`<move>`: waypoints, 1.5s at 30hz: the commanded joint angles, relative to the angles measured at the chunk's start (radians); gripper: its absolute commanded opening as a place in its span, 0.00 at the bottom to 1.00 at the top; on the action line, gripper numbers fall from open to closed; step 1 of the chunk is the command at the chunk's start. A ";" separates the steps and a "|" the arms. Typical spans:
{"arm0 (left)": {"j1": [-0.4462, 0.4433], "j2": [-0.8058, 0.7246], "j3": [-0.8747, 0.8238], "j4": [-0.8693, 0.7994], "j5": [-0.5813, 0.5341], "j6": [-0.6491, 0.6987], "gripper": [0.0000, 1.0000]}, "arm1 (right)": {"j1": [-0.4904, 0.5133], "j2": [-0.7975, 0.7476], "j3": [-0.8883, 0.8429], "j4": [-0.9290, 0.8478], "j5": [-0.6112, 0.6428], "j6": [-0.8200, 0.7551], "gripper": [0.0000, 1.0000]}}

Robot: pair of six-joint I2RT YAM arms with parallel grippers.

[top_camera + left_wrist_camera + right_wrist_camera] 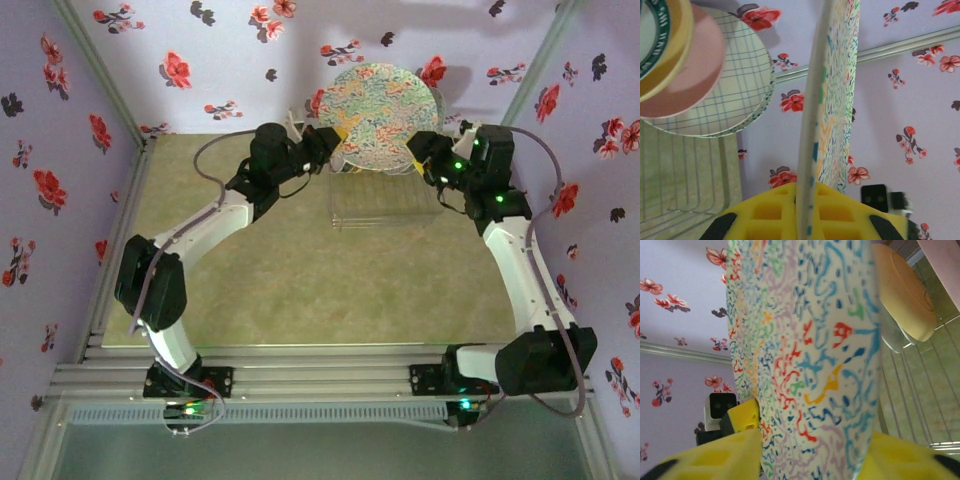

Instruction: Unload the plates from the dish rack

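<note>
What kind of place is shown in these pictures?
Probably a robot test booth, not a kitchen: flowered walls close in a table, two arms stand on a metal rail, and a wire dish rack holds plates.

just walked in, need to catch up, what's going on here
Both arms are at a squiggle-patterned plate, held upright over the back of the dish rack. The left gripper is shut on its rim. The right gripper straddles the opposite rim; whether it grips is unclear. A pink plate and a checked plate stand in the rack.
</note>
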 commanded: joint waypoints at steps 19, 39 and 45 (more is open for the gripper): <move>0.458 -0.225 -0.543 0.221 -0.023 -0.045 0.00 | 0.635 -0.048 0.124 -0.142 0.663 -1.024 0.86; 0.500 0.173 -0.465 0.424 -0.065 -0.032 0.00 | 0.642 0.122 0.181 -0.042 0.624 -0.870 0.99; 0.501 0.245 -0.413 0.420 -0.061 -0.027 0.00 | 0.643 0.132 0.187 -0.060 0.619 -0.879 0.99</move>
